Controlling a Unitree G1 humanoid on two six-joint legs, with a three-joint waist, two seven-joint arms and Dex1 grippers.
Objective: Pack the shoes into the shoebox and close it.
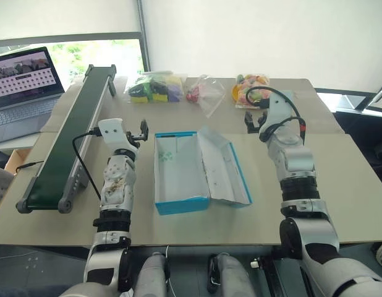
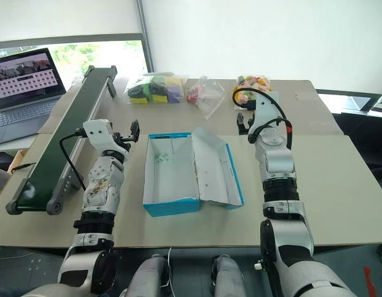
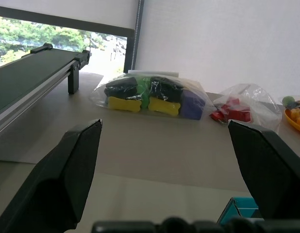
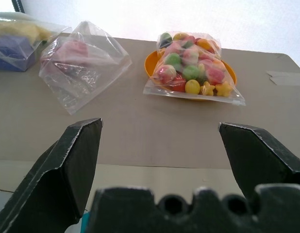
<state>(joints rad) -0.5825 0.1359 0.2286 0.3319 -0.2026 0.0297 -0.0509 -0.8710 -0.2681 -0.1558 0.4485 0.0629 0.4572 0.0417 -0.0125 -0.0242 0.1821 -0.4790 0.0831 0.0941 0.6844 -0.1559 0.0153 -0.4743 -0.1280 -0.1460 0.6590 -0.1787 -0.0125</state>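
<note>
- Viewing the shoebox point(image 1: 182, 176) mid-worktop point(image 1: 339, 185): lid open, white interior bare, so I judge packing unstarted.
- Holding left gripper point(image 1: 138, 131) and right gripper point(image 1: 255, 121) wide apart, both empty, flanking the box.

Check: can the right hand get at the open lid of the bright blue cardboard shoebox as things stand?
Probably yes. The right hand hangs open just beyond the bright blue cardboard shoebox's lid, on its right side, and nothing lies on the bare tabletop between them.
</note>
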